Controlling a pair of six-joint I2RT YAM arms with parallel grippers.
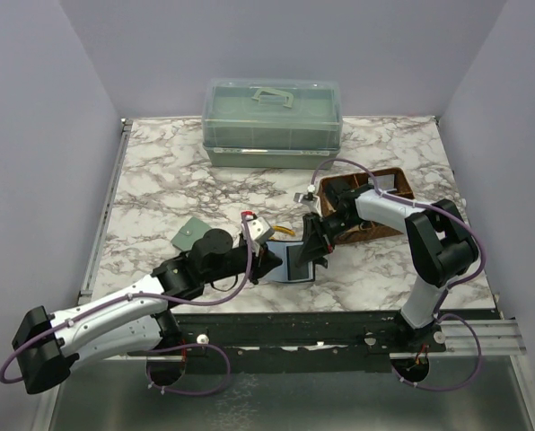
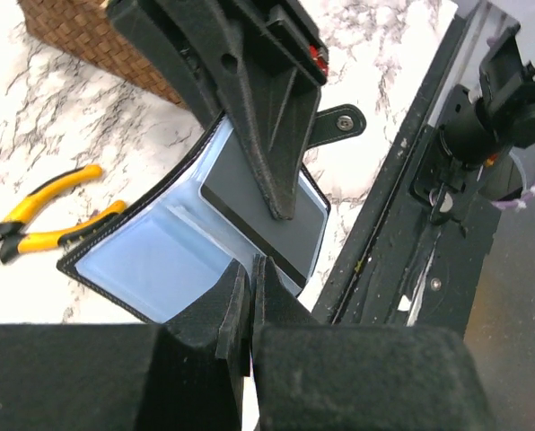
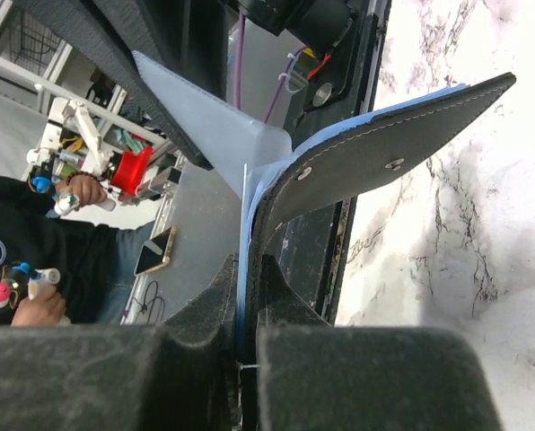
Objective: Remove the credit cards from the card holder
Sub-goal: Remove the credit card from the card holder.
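The black card holder (image 1: 296,264) is held open in the air near the front edge, its blue-grey lining (image 2: 151,256) facing up. A dark grey credit card (image 2: 299,242) sits in its right pocket, partly under a right finger. My left gripper (image 2: 252,265) is shut on a thin translucent inner sleeve at the holder's near edge; in the top view it (image 1: 269,260) is at the holder's left side. My right gripper (image 3: 249,265) is shut on the opposite edge, pinching the lining and black cover (image 3: 384,162); from above it (image 1: 314,256) is at the holder's right.
A wicker basket (image 1: 375,202) stands behind the right arm. Yellow-handled pliers (image 2: 43,220) lie behind the holder. A sage-green wallet (image 1: 192,235) lies by the left arm. A lidded green box (image 1: 272,121) is at the back. The black front rail (image 2: 402,224) runs close by.
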